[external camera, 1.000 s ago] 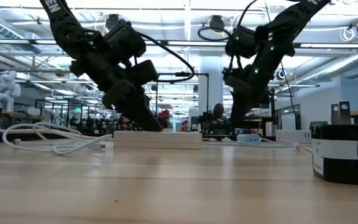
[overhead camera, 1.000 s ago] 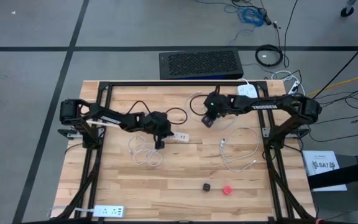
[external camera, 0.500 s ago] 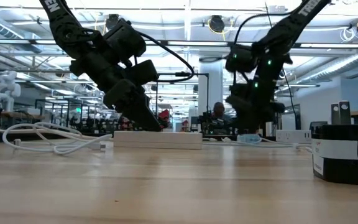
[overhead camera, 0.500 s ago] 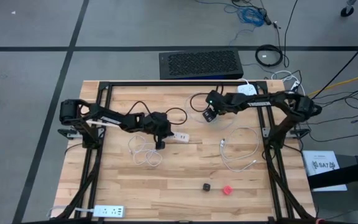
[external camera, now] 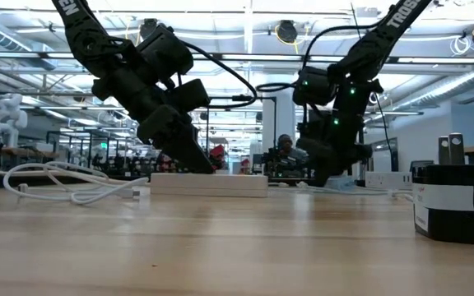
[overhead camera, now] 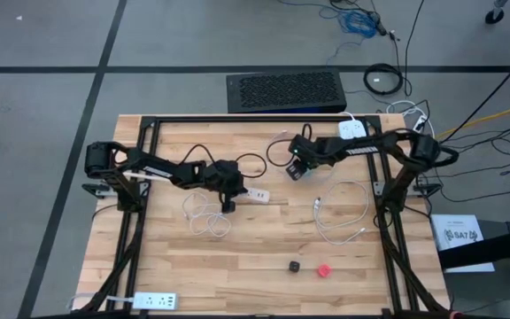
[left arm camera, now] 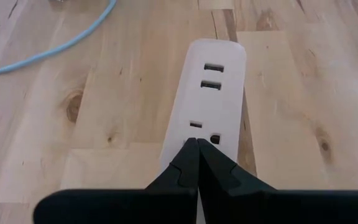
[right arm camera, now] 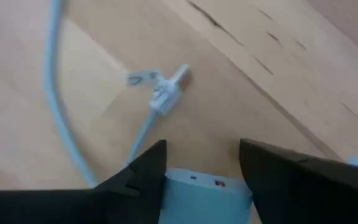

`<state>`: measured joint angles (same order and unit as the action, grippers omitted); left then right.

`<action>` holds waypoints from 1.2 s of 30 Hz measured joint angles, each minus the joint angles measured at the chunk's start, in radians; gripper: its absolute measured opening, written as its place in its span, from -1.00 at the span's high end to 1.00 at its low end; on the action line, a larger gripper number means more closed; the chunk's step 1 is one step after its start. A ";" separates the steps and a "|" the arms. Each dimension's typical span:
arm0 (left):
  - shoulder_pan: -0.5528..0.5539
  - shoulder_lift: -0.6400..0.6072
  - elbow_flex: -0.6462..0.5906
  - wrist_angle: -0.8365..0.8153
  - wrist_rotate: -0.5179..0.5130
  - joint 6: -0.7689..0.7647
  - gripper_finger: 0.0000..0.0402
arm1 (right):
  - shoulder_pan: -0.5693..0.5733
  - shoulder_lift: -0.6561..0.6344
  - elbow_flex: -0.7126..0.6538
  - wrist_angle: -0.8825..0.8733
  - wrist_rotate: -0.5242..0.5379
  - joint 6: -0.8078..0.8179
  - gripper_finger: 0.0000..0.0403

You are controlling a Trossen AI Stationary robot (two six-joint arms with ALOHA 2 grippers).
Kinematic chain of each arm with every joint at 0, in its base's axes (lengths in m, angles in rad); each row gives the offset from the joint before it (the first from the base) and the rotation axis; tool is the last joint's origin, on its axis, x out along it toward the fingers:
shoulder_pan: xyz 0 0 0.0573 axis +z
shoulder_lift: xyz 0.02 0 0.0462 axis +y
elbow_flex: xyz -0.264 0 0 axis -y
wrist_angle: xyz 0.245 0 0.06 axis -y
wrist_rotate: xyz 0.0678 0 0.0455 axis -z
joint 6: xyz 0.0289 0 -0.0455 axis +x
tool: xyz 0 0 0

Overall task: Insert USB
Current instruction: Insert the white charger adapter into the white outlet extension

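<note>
The left gripper (overhead camera: 229, 197) presses down on the white power strip (overhead camera: 253, 193) near the middle of the wooden table (overhead camera: 264, 266), its fingers (left arm camera: 191, 163) drawn together with their tips on the strip's near end, just short of the two USB ports (left arm camera: 212, 76). In the low view the strip (external camera: 208, 183) lies flat under that gripper (external camera: 196, 164).

The right gripper (overhead camera: 297, 168) hangs to the right and farther back, well apart from the strip. Its fingers (right arm camera: 143, 167) stand apart on either side of a pale blue block (right arm camera: 204, 198); whether they touch it I cannot tell. Just beyond them a USB plug (right arm camera: 169, 87) on a pale cable (right arm camera: 61, 118) lies loose on the wood.

Between the two grippers loops of black cable from the arms hang above the table. A coiled white cable (overhead camera: 204, 217) lies nearer, left of the strip, and another looped cable (overhead camera: 343, 217) to the right. A small black object (overhead camera: 295, 265) and a red one (overhead camera: 323, 270) sit near the front edge, a second power strip (overhead camera: 153, 301) at the front left corner. A black frame (overhead camera: 237, 120) runs round the table. Behind it is a large hall with ceiling lights (external camera: 286, 33).
</note>
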<state>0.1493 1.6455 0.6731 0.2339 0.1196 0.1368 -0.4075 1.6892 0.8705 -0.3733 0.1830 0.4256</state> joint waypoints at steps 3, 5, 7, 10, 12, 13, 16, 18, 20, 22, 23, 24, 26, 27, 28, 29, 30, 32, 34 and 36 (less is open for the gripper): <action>0.000 0.000 0.000 0.004 0.000 0.000 0.98 | 0.015 -0.010 0.027 0.005 0.000 -0.029 0.58; 0.000 0.000 0.000 0.010 -0.001 0.000 0.98 | 0.027 -0.010 0.046 -0.005 0.000 -0.046 0.72; 0.000 0.000 0.000 0.014 -0.001 -0.001 0.98 | 0.041 -0.010 0.068 -0.004 0.001 -0.061 0.85; 0.001 0.000 0.000 0.015 -0.001 -0.002 0.98 | 0.058 -0.010 0.108 -0.004 0.001 -0.089 0.99; 0.001 0.000 0.000 0.015 -0.001 -0.002 0.98 | 0.067 -0.010 0.134 -0.017 0.001 -0.107 0.99; 0.001 0.000 0.000 0.016 -0.002 -0.002 0.98 | 0.072 -0.010 0.148 -0.022 0.001 -0.114 0.98; 0.001 0.000 0.000 0.017 -0.002 -0.004 0.98 | 0.085 -0.010 0.192 -0.072 0.001 -0.141 0.98; 0.001 0.000 0.000 0.017 -0.002 -0.004 0.98 | 0.094 -0.010 0.219 -0.107 0.001 -0.152 0.98; 0.001 0.000 0.000 0.018 -0.002 -0.004 0.98 | 0.098 -0.010 0.241 -0.138 0.001 -0.159 0.96; 0.001 0.000 0.000 0.019 -0.002 -0.004 0.98 | 0.099 -0.011 0.256 -0.158 -0.002 -0.174 0.93; 0.001 0.000 0.000 0.019 -0.002 -0.004 0.98 | 0.099 -0.011 0.260 -0.158 -0.002 -0.182 0.91; 0.001 0.000 0.000 0.019 -0.002 -0.007 0.98 | 0.098 -0.011 0.261 -0.153 -0.002 -0.190 0.89; 0.001 0.000 0.000 0.020 -0.002 -0.018 0.98 | 0.098 -0.011 0.261 -0.136 -0.003 -0.220 0.84; 0.001 0.000 0.000 0.020 -0.002 -0.022 0.98 | 0.098 -0.011 0.261 -0.124 -0.003 -0.241 0.82; 0.001 0.000 0.000 0.020 -0.002 -0.024 0.98 | 0.098 -0.011 0.261 -0.112 -0.003 -0.270 0.80; 0.001 0.000 0.000 0.020 -0.002 -0.024 0.98 | 0.098 -0.011 0.262 -0.100 -0.003 -0.298 0.79; 0.001 0.000 0.000 0.020 -0.002 -0.025 0.98 | 0.098 -0.011 0.262 -0.089 -0.004 -0.320 0.79; 0.001 0.000 0.000 0.020 -0.002 -0.025 0.98 | 0.098 -0.011 0.262 -0.072 -0.005 -0.339 0.81; 0.001 0.000 0.000 0.020 -0.002 -0.025 0.98 | 0.098 -0.011 0.262 -0.072 -0.006 -0.345 0.85; 0.001 0.000 0.000 0.020 -0.006 -0.025 0.98 | 0.094 -0.011 0.262 -0.083 -0.006 -0.353 0.89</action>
<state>0.1501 1.6459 0.6727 0.2543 0.1137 0.1120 -0.3138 1.6783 1.1324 -0.4566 0.1768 0.0729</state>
